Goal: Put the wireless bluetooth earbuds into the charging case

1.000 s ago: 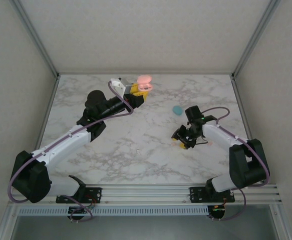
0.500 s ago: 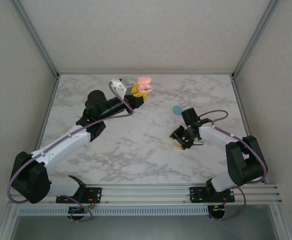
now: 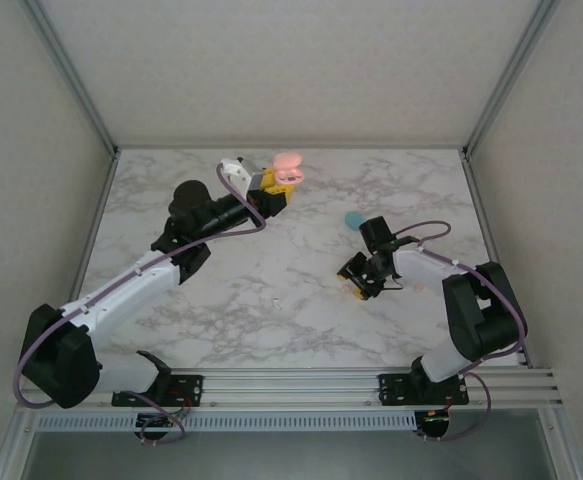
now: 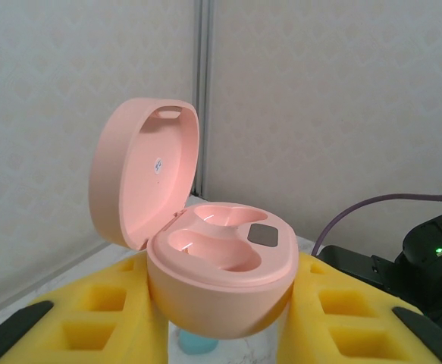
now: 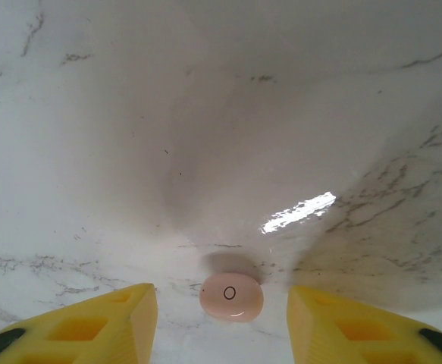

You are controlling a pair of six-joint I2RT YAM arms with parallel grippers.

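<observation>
My left gripper (image 4: pixel 219 307) is shut on an open pale pink charging case (image 4: pixel 205 262), held up off the table with the lid tipped back; both wells look empty. From above, the case (image 3: pixel 289 168) sits at the far left-centre, over that gripper (image 3: pixel 279 188). One pale pink earbud (image 5: pixel 232 298) lies on the marble between the yellow fingers (image 5: pixel 92 326) of my right gripper (image 5: pixel 222 322), which is open and not touching it. In the top view that gripper (image 3: pixel 361 282) points down at the table's right-centre and the earbud shows faintly between its fingertips.
A small teal rounded piece (image 3: pixel 353 219) lies on the marble table (image 3: pixel 271 300) between the two grippers; it also shows under the held case (image 4: pixel 198 347). Grey walls close in the far side and both flanks.
The right gripper has shifted a little to the left over the table and its jaws have widened slightly. The left arm and the case have not moved.
</observation>
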